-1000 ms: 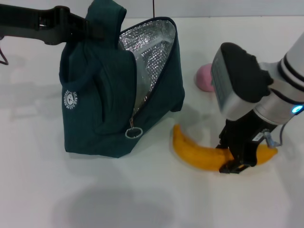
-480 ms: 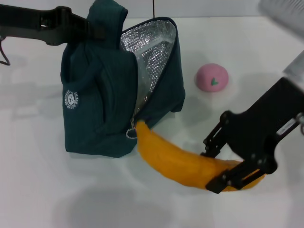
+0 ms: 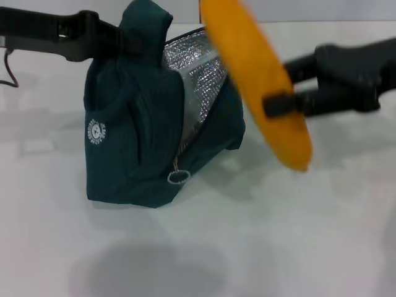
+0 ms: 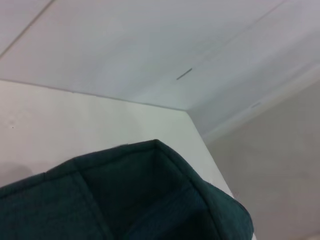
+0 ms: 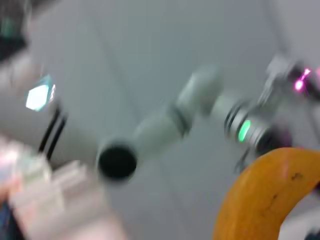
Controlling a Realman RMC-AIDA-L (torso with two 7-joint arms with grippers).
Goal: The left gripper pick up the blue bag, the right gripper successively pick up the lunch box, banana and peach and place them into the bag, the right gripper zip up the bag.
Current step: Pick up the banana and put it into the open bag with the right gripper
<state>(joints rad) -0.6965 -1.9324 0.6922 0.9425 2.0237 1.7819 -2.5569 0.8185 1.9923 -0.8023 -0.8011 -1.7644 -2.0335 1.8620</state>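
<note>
Left gripper [image 3: 120, 40] holds the bag [image 3: 142, 142] up by its handle, mouth open. Right gripper [image 3: 281, 104], jaws clamped on the banana [image 3: 257, 74], carries it above the bag. Peach and zipping remain; lunch box unseen.

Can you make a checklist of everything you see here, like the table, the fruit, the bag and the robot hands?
Surface: white table, bare in front.
Blue bag: upright, mouth open, silver lining showing, zipper ring hanging.
Banana: lifted off the table, beside the bag's opening.
Lunch box, peach: not visible.
Clutter: nothing seen.
Left gripper: at the bag's top handle, holding it up.
Right gripper: shut on the banana, in the air.
Cables: thin dark wire at the left edge.
Surroundings: pale wall and floor in the left wrist view.
</note>
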